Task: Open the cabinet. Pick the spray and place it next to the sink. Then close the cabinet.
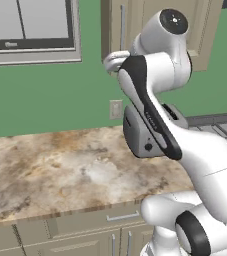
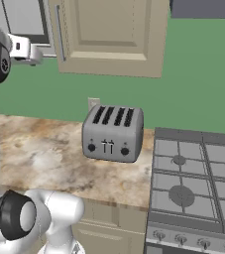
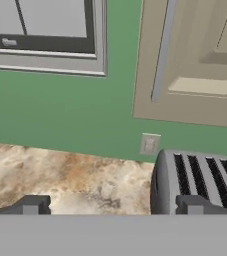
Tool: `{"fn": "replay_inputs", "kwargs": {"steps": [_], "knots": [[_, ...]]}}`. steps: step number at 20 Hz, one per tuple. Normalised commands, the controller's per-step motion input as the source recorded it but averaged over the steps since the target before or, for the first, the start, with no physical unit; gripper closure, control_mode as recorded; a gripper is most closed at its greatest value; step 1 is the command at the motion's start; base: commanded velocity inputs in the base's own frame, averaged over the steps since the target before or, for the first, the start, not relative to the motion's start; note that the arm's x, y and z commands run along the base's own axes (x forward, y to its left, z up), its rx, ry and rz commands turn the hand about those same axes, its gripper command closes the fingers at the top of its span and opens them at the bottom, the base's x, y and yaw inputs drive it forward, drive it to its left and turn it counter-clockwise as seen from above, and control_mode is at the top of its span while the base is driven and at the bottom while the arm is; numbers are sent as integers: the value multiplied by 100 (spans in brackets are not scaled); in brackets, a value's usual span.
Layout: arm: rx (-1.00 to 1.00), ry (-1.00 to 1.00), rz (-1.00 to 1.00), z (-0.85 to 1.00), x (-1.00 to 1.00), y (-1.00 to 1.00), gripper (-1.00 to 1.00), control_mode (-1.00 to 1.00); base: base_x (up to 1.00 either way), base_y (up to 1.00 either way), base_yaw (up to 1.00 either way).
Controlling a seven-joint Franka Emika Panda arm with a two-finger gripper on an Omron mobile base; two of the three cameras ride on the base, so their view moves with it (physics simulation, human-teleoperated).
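Closed beige recessed-panel cabinet [image 2: 111,34], slim silver bar handle [image 3: 162,50], ribbed metal toaster [image 2: 113,133], fingers [image 3: 112,205] spread wide, empty

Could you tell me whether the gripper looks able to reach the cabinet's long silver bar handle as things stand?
Probably yes. The gripper is open, and the long silver bar handle on the shut beige wall cabinet lies ahead with only bare green wall around it. The silver toaster sits lower, out of the way.
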Motion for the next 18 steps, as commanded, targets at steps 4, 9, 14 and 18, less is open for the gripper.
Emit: {"fn": "replay_inputs", "kwargs": {"steps": [4,9,14,18], "knots": [[0,0,0,12,6,-10,-100,-100,0,0,0],[0,-5,0,0,13,-8,-100,-100,0,0,0],[0,-5,-1,0,22,-15,-100,-100,0,0,0],[1,-6,-1,0,18,-31,-100,-100,0,0,0]]}}
